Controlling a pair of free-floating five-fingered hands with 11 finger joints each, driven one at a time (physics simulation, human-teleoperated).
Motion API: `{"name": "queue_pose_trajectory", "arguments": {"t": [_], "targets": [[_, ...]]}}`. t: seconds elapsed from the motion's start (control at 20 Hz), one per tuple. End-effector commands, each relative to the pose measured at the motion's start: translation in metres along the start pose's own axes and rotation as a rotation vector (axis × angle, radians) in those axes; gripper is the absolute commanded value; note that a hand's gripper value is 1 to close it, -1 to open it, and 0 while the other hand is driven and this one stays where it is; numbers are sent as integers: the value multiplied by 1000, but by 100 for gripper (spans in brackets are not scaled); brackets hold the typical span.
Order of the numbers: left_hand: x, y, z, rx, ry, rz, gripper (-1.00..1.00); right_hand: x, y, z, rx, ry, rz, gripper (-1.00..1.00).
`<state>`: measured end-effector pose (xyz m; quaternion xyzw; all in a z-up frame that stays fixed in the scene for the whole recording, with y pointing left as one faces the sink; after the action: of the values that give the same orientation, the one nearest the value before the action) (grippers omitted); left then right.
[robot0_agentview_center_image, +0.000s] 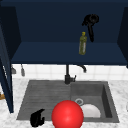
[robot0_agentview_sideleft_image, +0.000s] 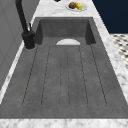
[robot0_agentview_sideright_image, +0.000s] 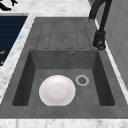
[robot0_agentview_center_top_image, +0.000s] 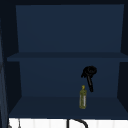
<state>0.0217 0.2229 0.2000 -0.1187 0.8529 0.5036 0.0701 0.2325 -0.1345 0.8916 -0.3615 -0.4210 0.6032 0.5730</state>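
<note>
In the cabinet, our right hand (robot0_agentview_center_image: 90, 21) hangs curled above the bottle (robot0_agentview_center_image: 83, 43); left hand (robot0_agentview_center_image: 37, 118) curled, idle, by the sink (robot0_agentview_center_image: 45, 95).

Two free-floating black hands, with no arms or body behind them.
The left hand (robot0_agentview_center_image: 37, 118), at 7 o'clock in the front view, is plain matte black all over, human-like in shape, with a broad palm and thick rounded fingers; no markings, screws or cables can be made out on it. It shows again as a small black shape at 11 o'clock in the right side view (robot0_agentview_sideright_image: 5, 5). The right hand (robot0_agentview_center_image: 90, 20), at 1 o'clock in the front view, is the same flat black, a rounded mass with one long thin part; its detail is unclear.
</note>
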Motion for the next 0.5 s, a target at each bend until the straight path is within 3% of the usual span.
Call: {"name": "queue_pose_trajectory", "arguments": {"t": [0.0, 0.2, 0.45], "targets": [[0, 0, 0, 0, 0, 0, 0, 6, -8, -16, 114, 2, 8, -100], [0, 0, 0, 0, 0, 0, 0, 11, -14, -32, 211, -2, 9, -100], [0, 0, 0, 0, 0, 0, 0, 8, -24, -65, 265, -25, 0, -100]]}}
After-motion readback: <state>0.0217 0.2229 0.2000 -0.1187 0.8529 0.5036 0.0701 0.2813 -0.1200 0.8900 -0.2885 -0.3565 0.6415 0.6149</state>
